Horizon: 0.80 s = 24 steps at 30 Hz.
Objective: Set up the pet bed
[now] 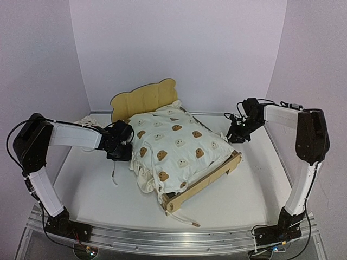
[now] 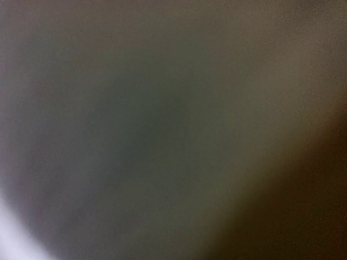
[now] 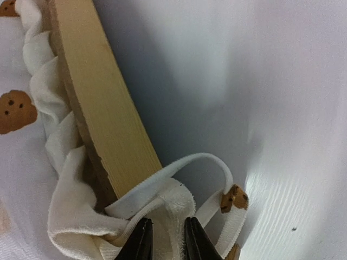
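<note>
The pet bed (image 1: pixel 143 97), a light plywood frame with a bear-ear headboard, stands slantwise mid-table; its foot rail (image 1: pixel 205 181) points front right. A cream bear-print cushion (image 1: pixel 176 143) lies over it and hides the base. My left gripper (image 1: pixel 124 145) is against the cushion's left edge; its wrist view is a dark blur, so its jaws cannot be read. My right gripper (image 3: pixel 168 244) is part open at the cushion's corner fabric (image 3: pixel 173 208) beside the wooden side rail (image 3: pixel 100 103), with a white tie (image 3: pixel 217 162) looping past it. In the top view my right gripper (image 1: pixel 237 135) is at the bed's right side.
A crumpled white cloth (image 1: pixel 85 122) lies behind my left arm near the back left wall. Loose cushion ties hang off the bed's front corner (image 1: pixel 184 218) and trail on the table at the left (image 1: pixel 114 174). Booth walls close in the back and sides.
</note>
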Each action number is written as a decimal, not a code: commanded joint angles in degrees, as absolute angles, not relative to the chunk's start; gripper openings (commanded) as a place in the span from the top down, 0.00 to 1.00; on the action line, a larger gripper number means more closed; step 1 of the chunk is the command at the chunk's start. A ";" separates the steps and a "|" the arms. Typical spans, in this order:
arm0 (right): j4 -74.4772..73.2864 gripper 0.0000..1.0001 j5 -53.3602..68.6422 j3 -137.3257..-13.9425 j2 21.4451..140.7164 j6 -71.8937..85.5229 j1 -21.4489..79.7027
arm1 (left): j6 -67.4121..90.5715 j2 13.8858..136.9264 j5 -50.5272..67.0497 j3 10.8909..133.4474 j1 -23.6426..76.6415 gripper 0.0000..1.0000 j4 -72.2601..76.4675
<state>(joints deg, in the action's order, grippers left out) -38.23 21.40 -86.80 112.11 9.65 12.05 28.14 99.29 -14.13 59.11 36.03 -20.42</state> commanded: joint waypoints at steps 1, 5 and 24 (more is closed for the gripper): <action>-33.70 0.76 34.19 -73.13 100.63 17.79 18.75 | 23.61 104.08 -7.53 69.87 35.69 0.71 -10.71; -19.83 0.76 31.02 -62.64 95.74 28.94 26.86 | 21.27 109.81 -3.01 76.75 35.60 0.73 -9.77; -29.46 0.53 1.36 -69.15 87.53 17.05 48.04 | 7.17 121.40 0.29 96.68 28.50 0.69 -15.74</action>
